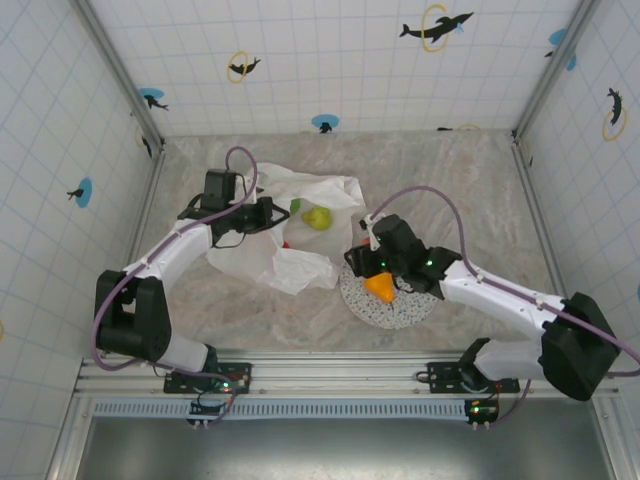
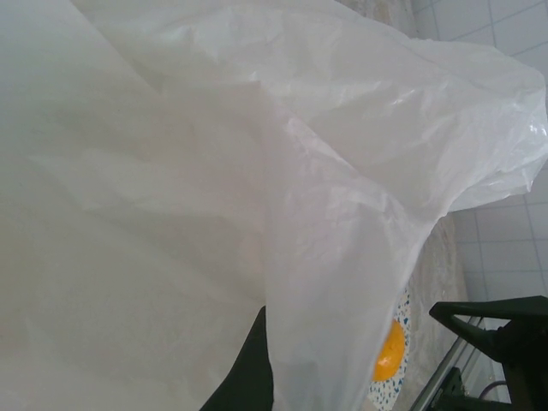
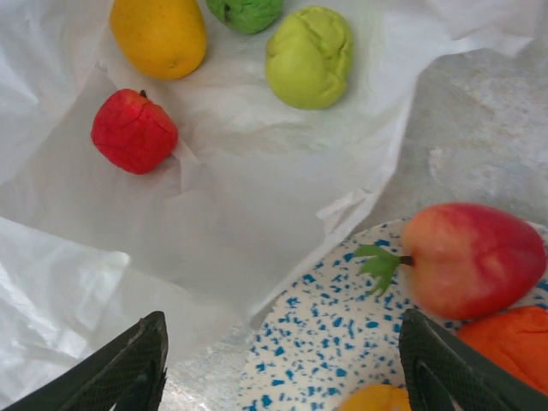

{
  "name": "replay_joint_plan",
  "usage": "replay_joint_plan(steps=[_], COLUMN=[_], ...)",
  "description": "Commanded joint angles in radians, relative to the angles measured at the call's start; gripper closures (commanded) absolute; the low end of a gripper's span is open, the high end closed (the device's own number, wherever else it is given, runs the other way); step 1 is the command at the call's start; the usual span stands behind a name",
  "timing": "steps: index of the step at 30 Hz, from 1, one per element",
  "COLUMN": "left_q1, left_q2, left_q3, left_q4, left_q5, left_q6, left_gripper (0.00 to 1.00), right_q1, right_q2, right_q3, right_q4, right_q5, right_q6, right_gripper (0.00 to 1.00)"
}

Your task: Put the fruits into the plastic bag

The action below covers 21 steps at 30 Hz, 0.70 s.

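We judge the task about half done, the step in hand being the next pick from the plate [image 3: 308, 368]; in the right wrist view four fruits already lie on the plastic bag [image 3: 257, 197] across the top of the frame: a red apple [image 3: 133, 130] at upper left, a yellow-orange piece [image 3: 160, 34] above it, a pale green fruit [image 3: 310, 56] and a darker green one [image 3: 247, 13] at the top edge.

On the plate, at lower right, we see a red-and-yellow fruit [image 3: 475, 257] with a green leaf, an orange piece [image 3: 514, 338] below it, and a yellow one [image 3: 377, 398] at the bottom edge.

The right gripper [image 3: 282, 330] hangs over the plate's far-left edge with its jaws spread wide and nothing between them; from above it sits right of centre [image 1: 375, 262].

The left gripper [image 1: 262, 215], left of centre, appears clenched on the bag's rim, the film draping past its finger [image 2: 253, 360]; we take it to be holding the mouth up.

Next, we think, the right gripper must centre over one plate fruit, descend, close, and carry it up and left into the opening; the glossy fruit could slip.
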Motion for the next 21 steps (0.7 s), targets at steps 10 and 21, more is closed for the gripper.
replay_joint_plan(steps=[10, 21], left_q1=[0.004, 0.004], left_q2=[0.007, 0.013], left_q3=[0.013, 0.014], left_q4=[0.004, -0.01], left_q5=[0.015, 0.011], left_q6=[0.018, 0.032], left_gripper=[1.0, 1.0], right_q1=[-0.229, -0.243], right_q2=[0.213, 0.49], right_q3=[0.004, 0.165], right_q4=[0.34, 0.405], right_q5=[-0.23, -0.315], right_q6=[0.058, 0.042], right_gripper=[0.41, 0.44])
